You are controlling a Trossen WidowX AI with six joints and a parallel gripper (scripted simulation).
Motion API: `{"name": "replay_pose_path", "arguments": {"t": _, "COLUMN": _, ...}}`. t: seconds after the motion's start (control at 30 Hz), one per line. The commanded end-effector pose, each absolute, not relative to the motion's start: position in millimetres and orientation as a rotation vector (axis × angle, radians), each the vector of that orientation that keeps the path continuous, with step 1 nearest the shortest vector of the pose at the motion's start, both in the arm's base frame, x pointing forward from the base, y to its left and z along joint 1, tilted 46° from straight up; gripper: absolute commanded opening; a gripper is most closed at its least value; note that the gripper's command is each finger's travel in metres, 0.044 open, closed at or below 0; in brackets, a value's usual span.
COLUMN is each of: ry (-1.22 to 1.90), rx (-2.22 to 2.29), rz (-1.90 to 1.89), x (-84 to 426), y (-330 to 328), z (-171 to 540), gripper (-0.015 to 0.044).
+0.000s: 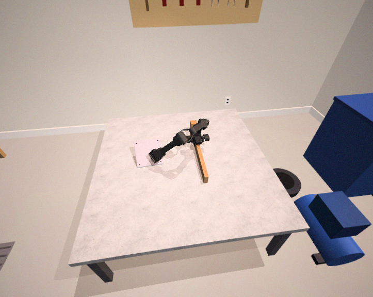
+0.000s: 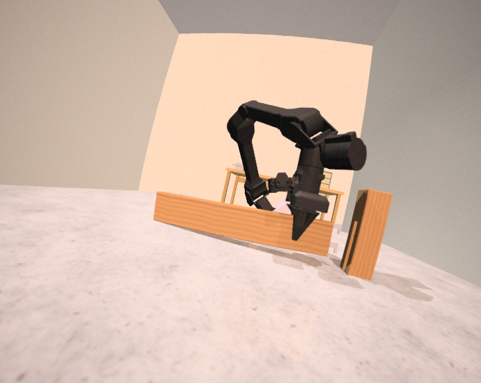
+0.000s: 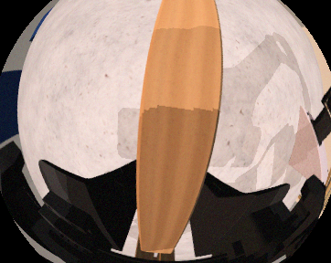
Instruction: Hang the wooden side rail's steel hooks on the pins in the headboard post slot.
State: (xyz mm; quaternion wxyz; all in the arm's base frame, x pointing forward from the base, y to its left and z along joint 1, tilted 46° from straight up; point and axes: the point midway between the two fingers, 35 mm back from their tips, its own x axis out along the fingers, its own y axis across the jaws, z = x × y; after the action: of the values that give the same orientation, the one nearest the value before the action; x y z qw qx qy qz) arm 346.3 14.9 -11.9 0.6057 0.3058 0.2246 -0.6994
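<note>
The wooden side rail (image 1: pixel 201 163) (image 2: pixel 215 218) (image 3: pixel 182 91) is held on edge. Its far end rests on the table; its hook end looks slightly raised, with shadow below. My gripper (image 2: pixel 298 231) (image 3: pixel 167 163) is shut on the rail near the hook end, one finger on each side. In the top view the arm hides the fingers. Two pale steel hooks stick out from the rail's end, an upper hook (image 2: pixel 338 228) and a lower hook (image 2: pixel 335 247). The headboard post (image 1: pixel 193 122) (image 2: pixel 374 235) stands upright just beyond them, across a small gap. Its slot faces the rail; the pins are not visible.
The arm's pink base plate (image 1: pixel 143 151) lies left of the rail on the marbled table (image 1: pixel 180 217). The arm reaches from there to the rail. A blue cabinet (image 1: pixel 343 150) and a blue tank (image 1: pixel 321 230) stand off the table's right side.
</note>
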Motion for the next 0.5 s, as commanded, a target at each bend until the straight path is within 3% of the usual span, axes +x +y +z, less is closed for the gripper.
{"name": "replay_pose_path", "arguments": {"t": 0.0, "ry": 0.518, "rx": 0.717, "rz": -1.607, "x": 347.9, "y": 20.0, "z": -9.2, "gripper": 0.0}}
{"name": "replay_pose_path", "arguments": {"t": 0.47, "ry": 0.518, "rx": 0.718, "rz": -1.607, "x": 348.1, "y": 21.7, "z": -7.6, "gripper": 0.0}}
